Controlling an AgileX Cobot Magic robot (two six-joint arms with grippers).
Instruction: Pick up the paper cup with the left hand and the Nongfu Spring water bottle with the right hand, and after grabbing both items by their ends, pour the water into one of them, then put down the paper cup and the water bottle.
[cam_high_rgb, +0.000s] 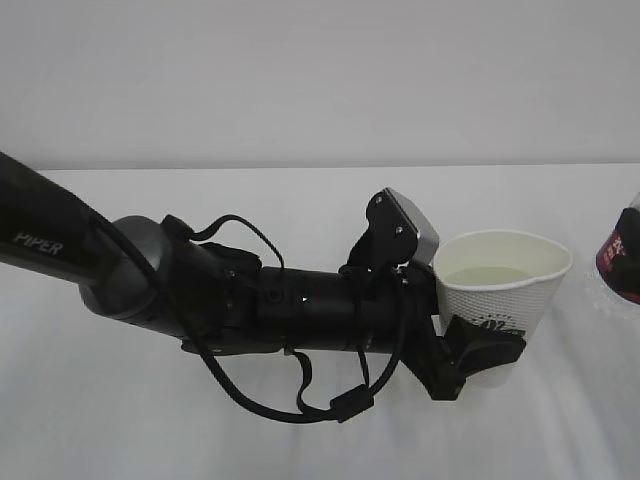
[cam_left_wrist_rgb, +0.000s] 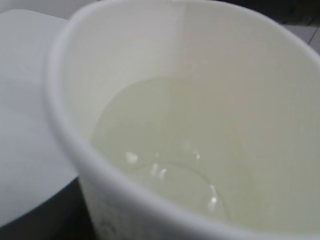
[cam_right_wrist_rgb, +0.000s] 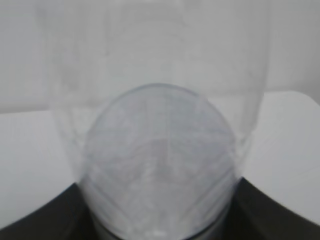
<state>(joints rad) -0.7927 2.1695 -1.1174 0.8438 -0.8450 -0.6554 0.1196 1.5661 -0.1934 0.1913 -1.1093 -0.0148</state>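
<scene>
White bench (cam_high_rgb: 150, 420) and pale wall are framing everything. Fingers of the left hand (cam_high_rgb: 478, 352) are clamping the paper cup (cam_high_rgb: 500, 290) low on its wall, holding it upright with water (cam_left_wrist_rgb: 165, 150) inside. Rightward, the Nongfu Spring water bottle (cam_high_rgb: 622, 255) is sitting clamped in the right hand, its side facing that wrist.

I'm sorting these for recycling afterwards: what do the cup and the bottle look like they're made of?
The paper cup looks like paper: matte white, a textured outer wall, a rolled rim, a printed logo. Its smooth inside holds water, so a thin lining seems likely, though none shows. The water bottle looks like thin clear plastic: glossy and see-through, with a moulded base and a red label.
</scene>
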